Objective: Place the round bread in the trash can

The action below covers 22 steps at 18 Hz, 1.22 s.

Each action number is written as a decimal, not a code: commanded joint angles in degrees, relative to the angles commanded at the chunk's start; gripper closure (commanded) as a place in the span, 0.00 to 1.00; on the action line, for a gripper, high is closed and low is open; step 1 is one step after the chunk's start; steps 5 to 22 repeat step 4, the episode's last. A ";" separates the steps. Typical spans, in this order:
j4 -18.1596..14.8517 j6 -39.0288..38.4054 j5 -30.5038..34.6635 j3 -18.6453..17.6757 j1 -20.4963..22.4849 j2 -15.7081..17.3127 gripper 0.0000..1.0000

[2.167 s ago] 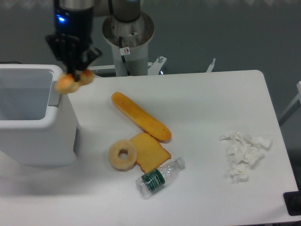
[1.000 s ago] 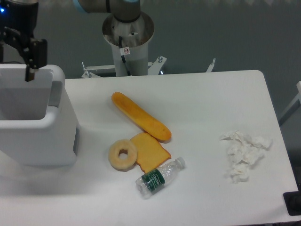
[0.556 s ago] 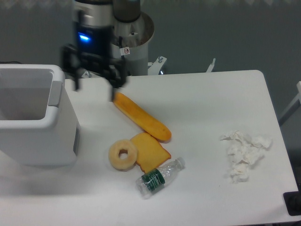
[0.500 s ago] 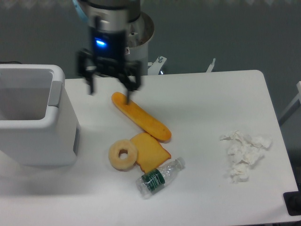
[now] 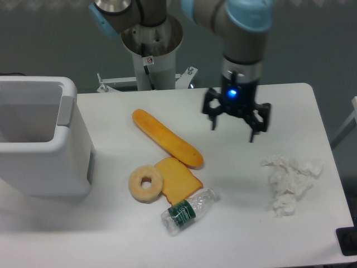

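Note:
The white trash can [image 5: 42, 162] stands at the table's left edge, its grey inside partly in view. The round bread is out of view; I cannot see it in the can's opening or on the table. My gripper [image 5: 232, 129] hangs open and empty above the table's right half, far right of the can, between the long orange loaf [image 5: 166, 138] and the crumpled tissues [image 5: 290, 181].
A pale ring-shaped bread [image 5: 146, 183], an orange bread slice [image 5: 177, 180] and a small plastic bottle [image 5: 188, 210] lie at the table's front middle. The arm's base column [image 5: 152, 44] stands behind the table. The table's right edge is near the tissues.
The gripper carried the round bread over the trash can, then showed empty there. It has since swung right across the table, past the long loaf, to the right half.

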 joint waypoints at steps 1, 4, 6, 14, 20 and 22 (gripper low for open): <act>0.26 0.09 0.54 0.09 0.35 -1.05 0.00; 0.00 1.40 2.03 2.72 0.62 -6.06 0.00; 0.00 1.40 2.03 2.72 0.62 -6.06 0.00; 0.00 1.40 2.03 2.72 0.62 -6.06 0.00; 0.00 1.40 2.03 2.72 0.62 -6.06 0.00; 0.00 1.40 2.03 2.72 0.62 -6.06 0.00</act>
